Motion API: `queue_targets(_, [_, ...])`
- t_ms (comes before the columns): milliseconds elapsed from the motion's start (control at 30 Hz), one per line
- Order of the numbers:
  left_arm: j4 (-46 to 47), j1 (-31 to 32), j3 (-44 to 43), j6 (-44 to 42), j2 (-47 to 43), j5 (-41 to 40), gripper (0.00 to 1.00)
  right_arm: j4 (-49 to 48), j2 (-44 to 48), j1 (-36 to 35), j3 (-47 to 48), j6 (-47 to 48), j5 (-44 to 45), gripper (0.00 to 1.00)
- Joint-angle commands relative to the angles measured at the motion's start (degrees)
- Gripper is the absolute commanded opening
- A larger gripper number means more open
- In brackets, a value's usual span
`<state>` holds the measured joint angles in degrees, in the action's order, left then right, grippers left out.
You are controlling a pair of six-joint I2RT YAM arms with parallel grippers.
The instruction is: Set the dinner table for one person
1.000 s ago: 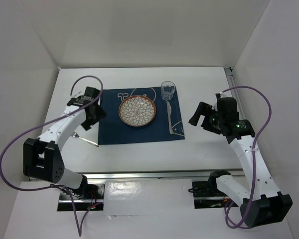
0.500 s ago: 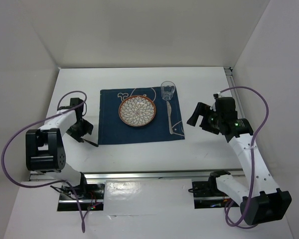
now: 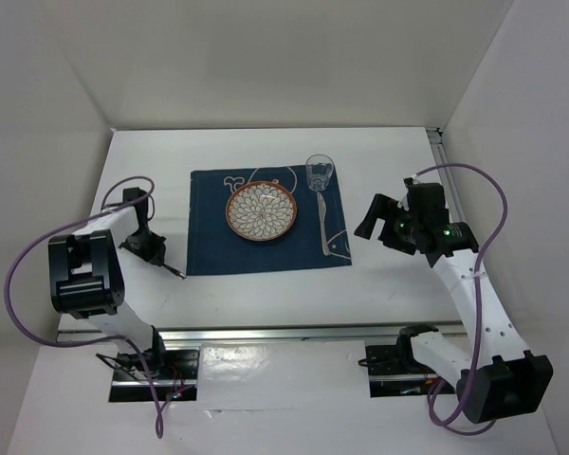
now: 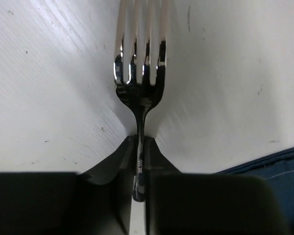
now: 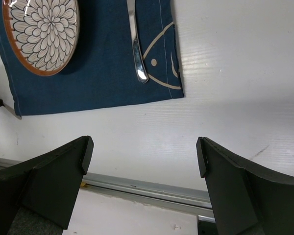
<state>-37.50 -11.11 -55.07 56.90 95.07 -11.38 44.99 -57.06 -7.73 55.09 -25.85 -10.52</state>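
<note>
Left gripper (image 4: 138, 169) clamped on 1 fork (image 4: 139, 93), just left of placemat (image 3: 209, 248); right gripper (image 5: 144, 147) wide apart, right of placemat.

The counter (image 3: 266, 294) lies bare in a broad strip between the placemat (image 3: 209, 254) and the metal rail (image 3: 294, 332), and again behind the cloth up to the back wall. On the cloth, the plate (image 3: 263, 211), upright glass (image 3: 320, 172) and knife (image 3: 322, 227) block low passes. The left tool (image 3: 152, 250), clamped on the fork (image 4: 139, 88), fills the gap just left of the placemat.
</note>
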Motion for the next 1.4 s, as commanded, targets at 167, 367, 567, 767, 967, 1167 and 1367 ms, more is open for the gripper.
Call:
queue_targets(167, [-2.4,-1.37,-3.8,-2.14,-0.22,-7.15,0.0,-3.07,-0.42,-0.36,0.63,1.24,0.33,1.0])
queue_targets(367, [-7.33,2.14,-15.57,-11.17,-6.99,-9.55,0.0,-3.68,-0.42,-0.36,0.1,1.24,-0.19,1.0])
queue_targets(567, [-9.26,14.44,-24.55,-19.81,-5.34,-9.54,0.0,-4.3,-0.42,-0.36,0.1,0.71,-0.2,1.0])
queue_targets(767, [-8.65,23.85,-28.69,-24.47,1.43,-7.35,0.0,-3.16,0.1,-0.36,0.81,0.71,0.42,1.0])
queue_targets(967, [-7.24,27.81,-29.92,-23.86,10.46,-5.15,0.0,-2.63,0.1,-0.36,0.81,0.71,0.94,1.0])
queue_targets(1167, [-7.77,27.81,-33.43,-22.63,18.04,-4.7,0.0,-2.11,0.1,-0.89,1.33,0.71,1.47,1.0])
queue_targets(1367, [-8.3,27.81,-37.12,-21.92,24.27,-5.32,0.0,-2.1,0.1,-0.89,0.81,0.71,2.0,1.0])
